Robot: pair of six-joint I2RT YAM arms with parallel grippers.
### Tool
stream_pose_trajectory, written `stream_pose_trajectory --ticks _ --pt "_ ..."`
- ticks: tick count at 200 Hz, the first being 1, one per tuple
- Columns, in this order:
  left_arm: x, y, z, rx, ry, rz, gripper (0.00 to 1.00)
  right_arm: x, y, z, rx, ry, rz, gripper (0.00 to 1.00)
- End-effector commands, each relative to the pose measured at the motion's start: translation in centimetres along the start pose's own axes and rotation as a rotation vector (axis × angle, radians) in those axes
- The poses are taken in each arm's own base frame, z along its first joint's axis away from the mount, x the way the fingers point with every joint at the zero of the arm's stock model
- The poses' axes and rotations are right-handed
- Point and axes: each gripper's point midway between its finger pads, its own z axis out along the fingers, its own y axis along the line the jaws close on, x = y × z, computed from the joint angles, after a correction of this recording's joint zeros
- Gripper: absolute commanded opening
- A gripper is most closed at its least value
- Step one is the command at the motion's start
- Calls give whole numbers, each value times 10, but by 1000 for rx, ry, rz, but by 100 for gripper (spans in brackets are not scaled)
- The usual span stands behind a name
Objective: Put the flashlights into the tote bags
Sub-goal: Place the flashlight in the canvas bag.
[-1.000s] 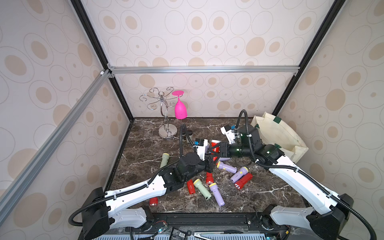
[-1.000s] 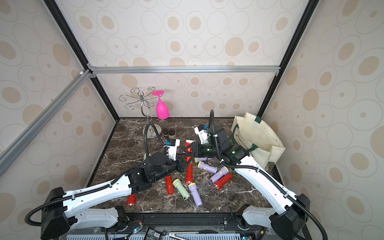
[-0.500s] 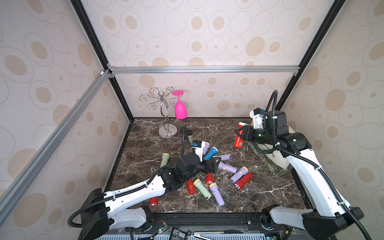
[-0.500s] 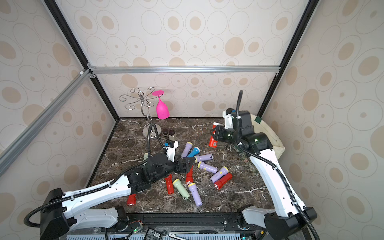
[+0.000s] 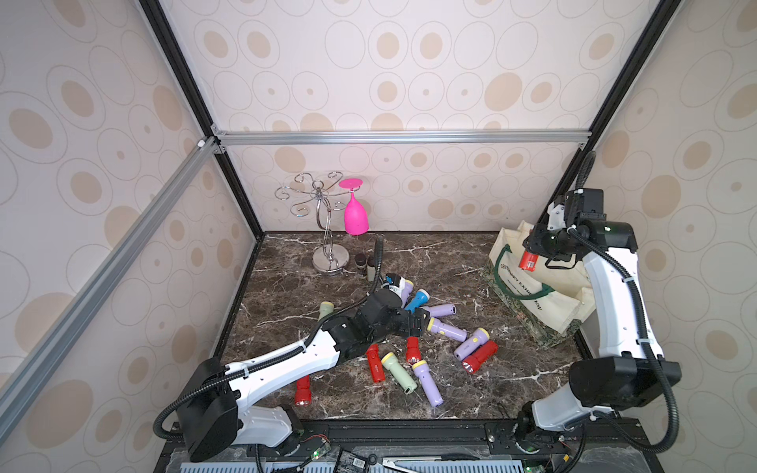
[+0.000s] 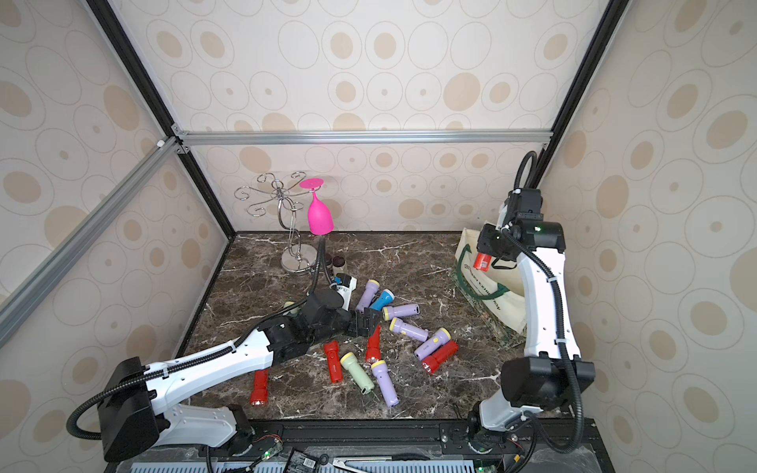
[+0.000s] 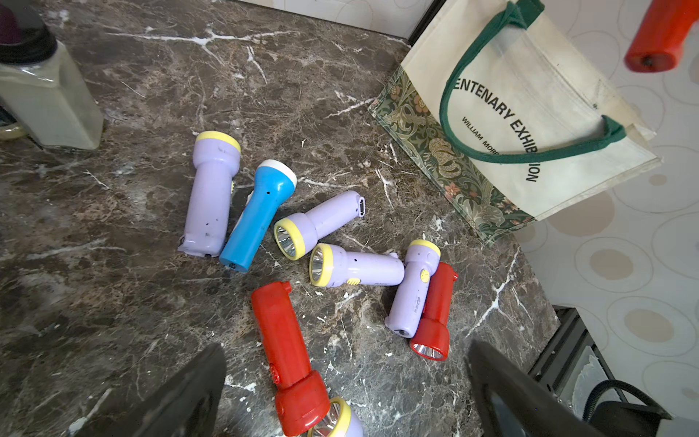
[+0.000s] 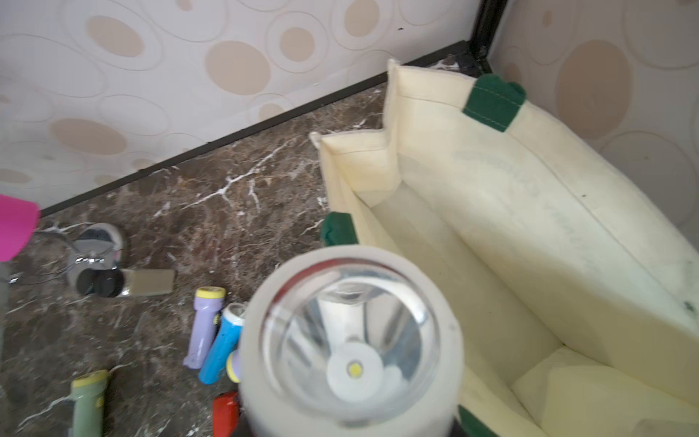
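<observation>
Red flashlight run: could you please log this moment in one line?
right gripper: shut on red flashlight, at tote bag rim | left gripper: open, over loose flashlights | drop pending

The cream canvas tote bag (image 5: 532,286) is sitting cornered beside the patterned side wall (image 5: 692,286), so nothing is getting round behind it. Its mouth is gaping upward, with the green strap drooping down the lettered side, clear of the opening. The right gripper (image 5: 532,256) is hanging over the near rim, clamping a red plastic flashlight (image 5: 527,261). Next to the bag, a strip of dark marble tabletop (image 5: 463,270) is lying bare. Past it, scattered plastic flashlights (image 5: 448,330) are crowding the surface, and the left arm (image 5: 286,360) is sprawling low among them, left gripper (image 6: 366,322) spread wide. Well away from the bag, a chrome wire rack (image 5: 325,229), pink goblet (image 5: 355,215) and dark-capped jars (image 5: 360,262) are lining the back.
</observation>
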Motion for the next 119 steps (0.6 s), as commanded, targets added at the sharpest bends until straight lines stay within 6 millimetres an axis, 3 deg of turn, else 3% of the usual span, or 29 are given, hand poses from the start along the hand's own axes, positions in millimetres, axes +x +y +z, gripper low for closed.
stream_pose_trajectory --ticks 1,72,119 --pt "-7 -1 -4 -1 10 30 100 3 -28 8 101 51 -55 0" --pt "-19 12 -9 -21 9 58 100 -4 -53 58 174 137 -76 0" --pt "-8 23 -9 -46 33 29 100 26 -63 106 189 280 -68 0"
